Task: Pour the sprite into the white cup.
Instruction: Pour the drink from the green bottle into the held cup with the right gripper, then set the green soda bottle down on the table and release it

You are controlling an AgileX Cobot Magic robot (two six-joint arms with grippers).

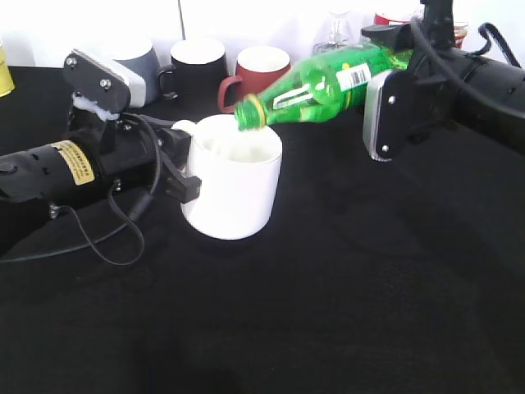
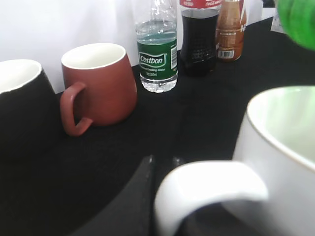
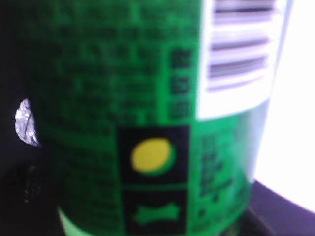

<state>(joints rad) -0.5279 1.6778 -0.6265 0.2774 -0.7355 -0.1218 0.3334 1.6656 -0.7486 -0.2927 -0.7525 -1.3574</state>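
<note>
The pour itself looks to be in hand: the sprite (image 1: 328, 82) lies tipped nearly flat in the right gripper (image 1: 394, 61), whose fingers are clamped on its lower body, and its yellow-green neck hangs just over the rim of the white cup (image 1: 234, 185). The left gripper (image 1: 176, 164) steadies that cup at its handle (image 2: 211, 189) — fingers closed on it, as far as the exterior view shows. No stream is visible, so the next move probably is to tip the bottle back upright and take it and the cup apart. The desk (image 1: 369, 287) is covered in black cloth; behind stand a red mug (image 2: 98, 83), a black mug (image 1: 197, 70) and a grey mug (image 1: 139, 61), with a water bottle (image 2: 157, 54) and a cola bottle (image 2: 199, 37) against a white wall.
</note>
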